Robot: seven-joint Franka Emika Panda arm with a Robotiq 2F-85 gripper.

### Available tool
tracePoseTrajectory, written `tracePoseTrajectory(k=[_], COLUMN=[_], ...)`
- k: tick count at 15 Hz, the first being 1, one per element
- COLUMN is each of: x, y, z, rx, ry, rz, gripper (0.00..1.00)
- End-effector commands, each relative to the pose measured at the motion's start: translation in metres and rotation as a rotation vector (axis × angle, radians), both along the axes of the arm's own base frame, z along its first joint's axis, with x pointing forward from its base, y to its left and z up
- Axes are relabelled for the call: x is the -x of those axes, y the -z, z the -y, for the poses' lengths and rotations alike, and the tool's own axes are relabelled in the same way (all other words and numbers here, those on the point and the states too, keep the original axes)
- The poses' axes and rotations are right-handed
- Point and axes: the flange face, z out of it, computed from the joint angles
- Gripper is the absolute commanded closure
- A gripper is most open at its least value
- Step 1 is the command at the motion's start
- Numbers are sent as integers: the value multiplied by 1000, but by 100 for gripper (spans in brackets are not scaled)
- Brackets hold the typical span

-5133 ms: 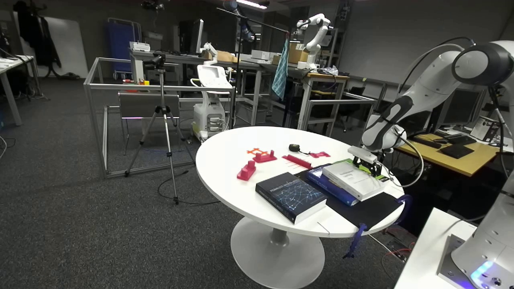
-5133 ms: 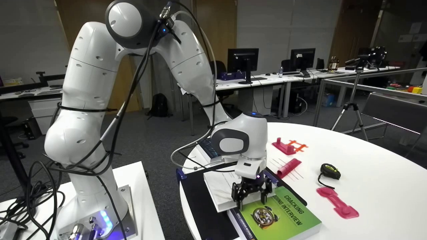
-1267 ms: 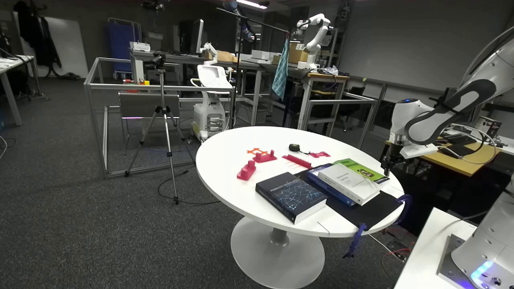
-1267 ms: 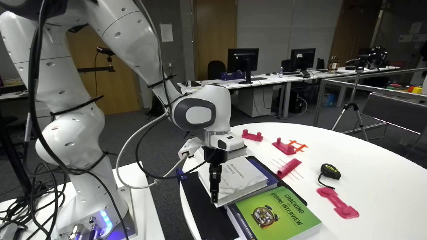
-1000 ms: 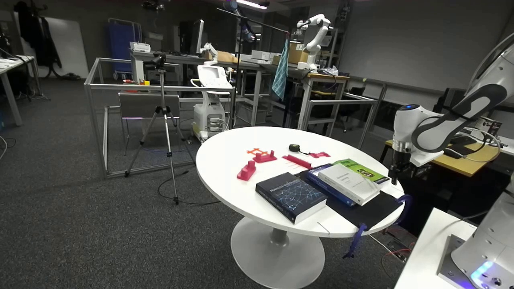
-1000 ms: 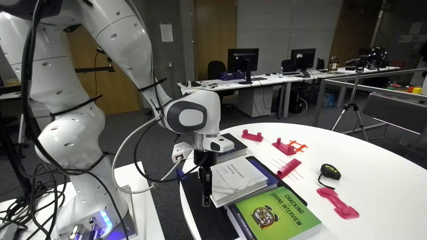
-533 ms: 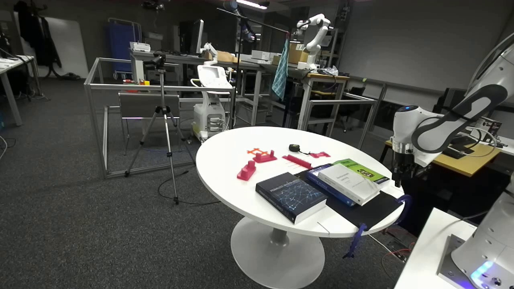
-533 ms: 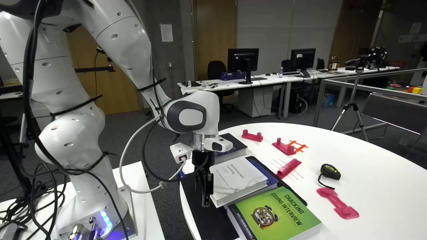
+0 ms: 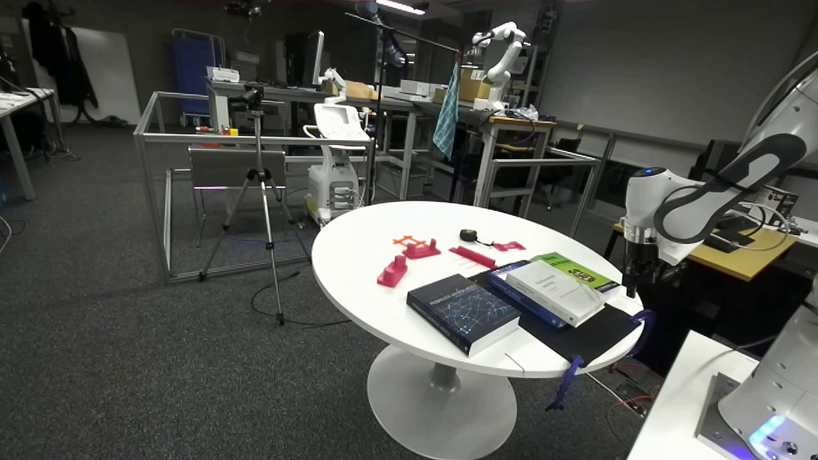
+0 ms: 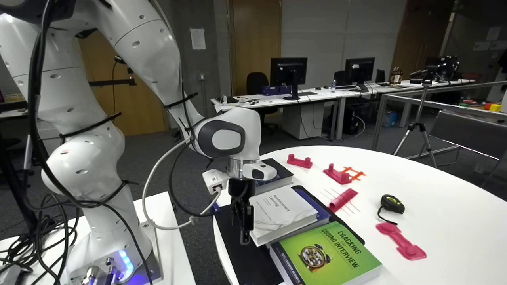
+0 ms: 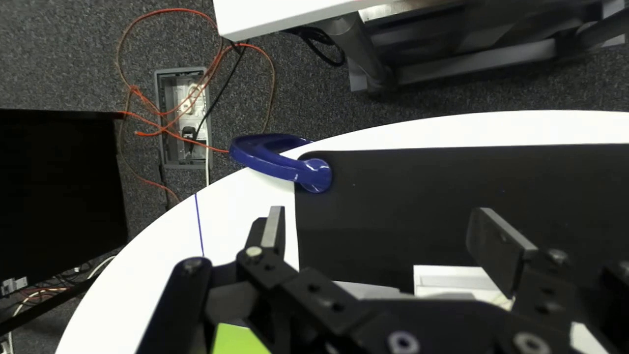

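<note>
My gripper is open, with nothing between its fingers. It points down above a black sheet near the table edge; in an exterior view the gripper appears beside the white book. The white book "Reinforcement Learning" lies on a blue book. A green book "Cracking the Coding Interview" lies beside them; its corner shows in the wrist view. A blue curved handle sits at the sheet's corner and overhangs the table edge. The gripper touches no book that I can see.
A dark thick book lies on the round white table. Pink parts, an orange piece and a tape measure lie farther across. A second blue handle hangs off the edge.
Since about five seconds ago, the gripper has left the white book, turned and moved towards the robot base. The white book has shifted slightly away from the green book. The last half second shows almost no motion.
</note>
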Motion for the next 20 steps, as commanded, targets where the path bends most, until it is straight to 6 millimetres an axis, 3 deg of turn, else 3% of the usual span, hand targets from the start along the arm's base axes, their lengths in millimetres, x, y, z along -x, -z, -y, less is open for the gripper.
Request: tracePoseTrajectory(k=[1,7,14,20], x=[-8,-17,-24,-27], y=[-1,7,42,70], z=[-1,-16,-63,-78], rx=[-99,-215,-253,-231], ry=[-20,-147,-276,-325], rz=[54,71,0,20], gripper=[0,0,0,0])
